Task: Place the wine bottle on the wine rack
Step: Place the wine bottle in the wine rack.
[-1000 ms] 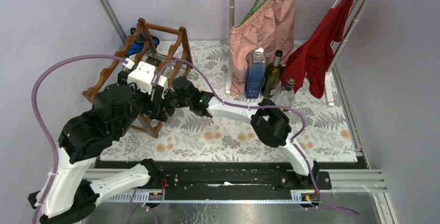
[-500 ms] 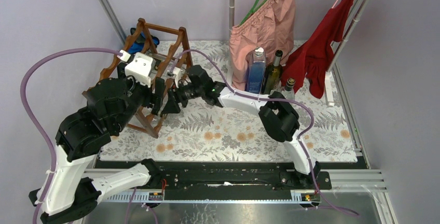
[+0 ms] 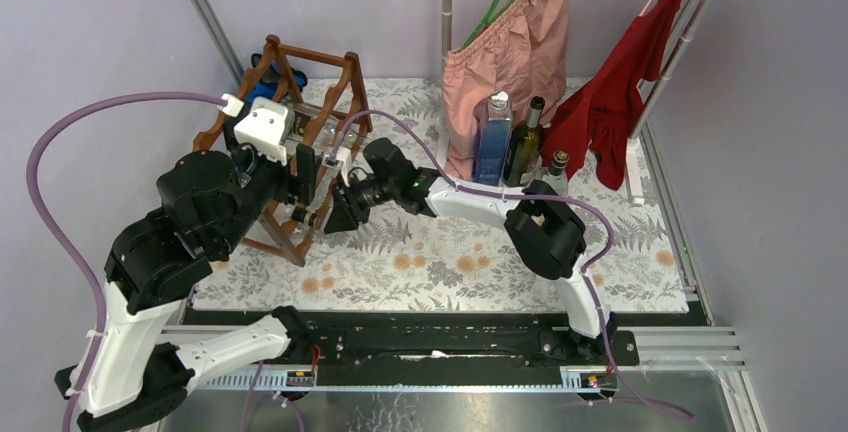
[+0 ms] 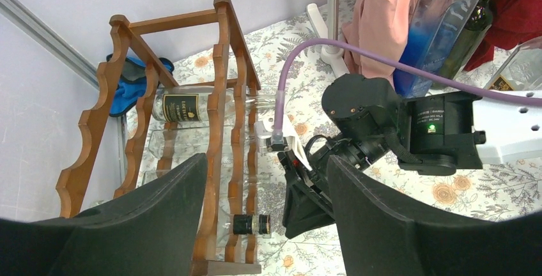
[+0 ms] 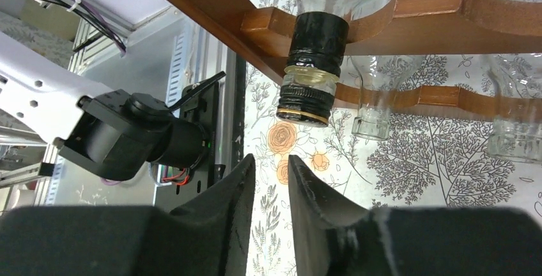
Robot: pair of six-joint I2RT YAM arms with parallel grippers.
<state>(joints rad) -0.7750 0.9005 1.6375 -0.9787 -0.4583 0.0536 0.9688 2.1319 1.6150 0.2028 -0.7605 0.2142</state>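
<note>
1. Left gripper [image 4: 265,167]: hovers above the near end of the rack. Its jaws are spread wide and hold nothing.
2. Right gripper [image 5: 270,160]: reaches in from the right and sits level with the rack's near rail. The fingers are drawn together to a thin slit with nothing between them. Their tips are just short of the bottle's cap and do not touch it.
3. Wine bottle [image 5: 313,59]: clear glass with a black cap, lying on its side in a low tier. Its neck sits in a scallop of the near rail and the cap juts out past it. Neither claw holds it.
4. Wine rack [image 4: 222,59]: reddish-brown wood with wavy rails, standing at the left of the floral mat [image 3: 450,252].
5. Second bottle [image 4: 185,105]: clear glass with a dark label, lying on its side in a low tier.
6. Blue cloth [image 4: 137,84]: behind the rack, by the wall.
7. Back row, right of the rack: a blue bottle [image 3: 493,147], a dark bottle [image 3: 522,147] and a small clear bottle [image 3: 553,180], all upright and close together. A pink garment [image 3: 515,42] and a red garment [image 3: 620,82] hang behind them.
</note>
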